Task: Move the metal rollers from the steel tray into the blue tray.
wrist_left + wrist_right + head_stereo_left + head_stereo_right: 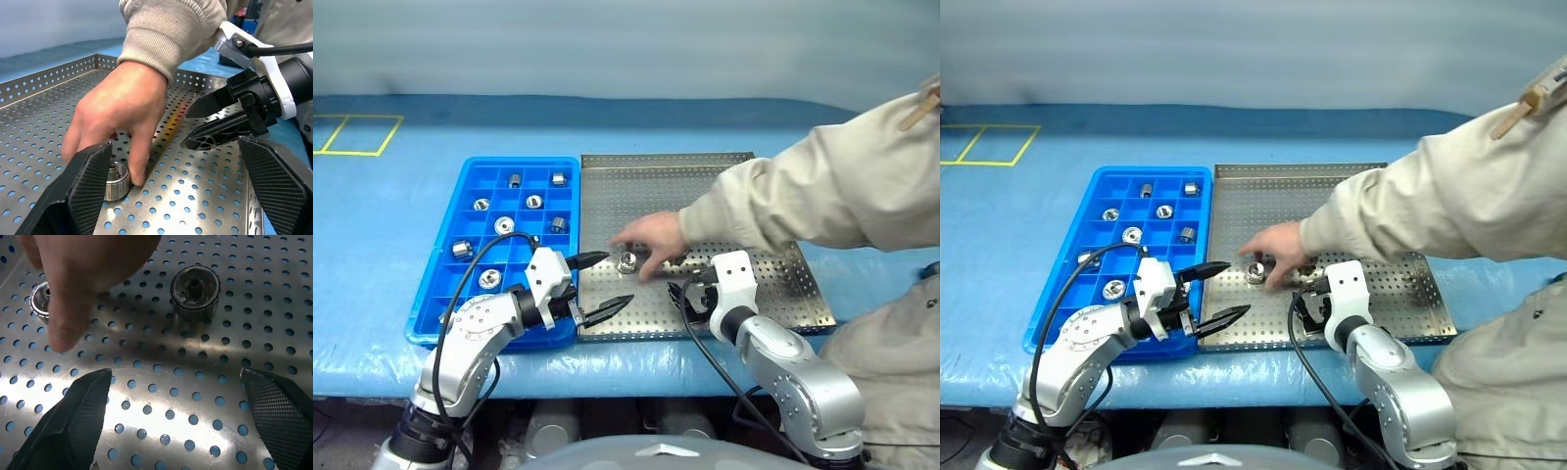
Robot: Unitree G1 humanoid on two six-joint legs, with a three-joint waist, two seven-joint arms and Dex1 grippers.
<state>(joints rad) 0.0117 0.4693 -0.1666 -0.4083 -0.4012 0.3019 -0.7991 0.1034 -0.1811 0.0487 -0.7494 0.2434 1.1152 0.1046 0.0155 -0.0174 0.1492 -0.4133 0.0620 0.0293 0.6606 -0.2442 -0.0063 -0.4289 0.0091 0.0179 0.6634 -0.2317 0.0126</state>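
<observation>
The head camera shows a big steel tray (pixel 744 284) with rows of little holes, and a blue tray (pixel 470 186) lies right beside it on its left side, the two edges touching. Eight small shiny metal rollers (pixel 504 224) sit in the little square boxes of the blue tray. A person's hand (pixel 651 240) in a tan sleeve (pixel 803 191) reaches over the steel tray and touches one roller (pixel 627 261) lying near its middle. The right wrist camera shows something the head camera hides: a second roller (pixel 194 292) stands on the steel tray's floor close to the hand, with its hollow middle facing up. The left wrist camera shows the fingertips (pixel 137 171) pressing on the roller by the hand, and the right gripper's black fingers beyond it. The left gripper (pixel 597 286) hangs over the steel tray's left edge, near its front corner, with its jaws spread wide and nothing between them. The right gripper (pixel 1304 294) is over the steel tray's front part, also wide open and holding nothing.
</observation>
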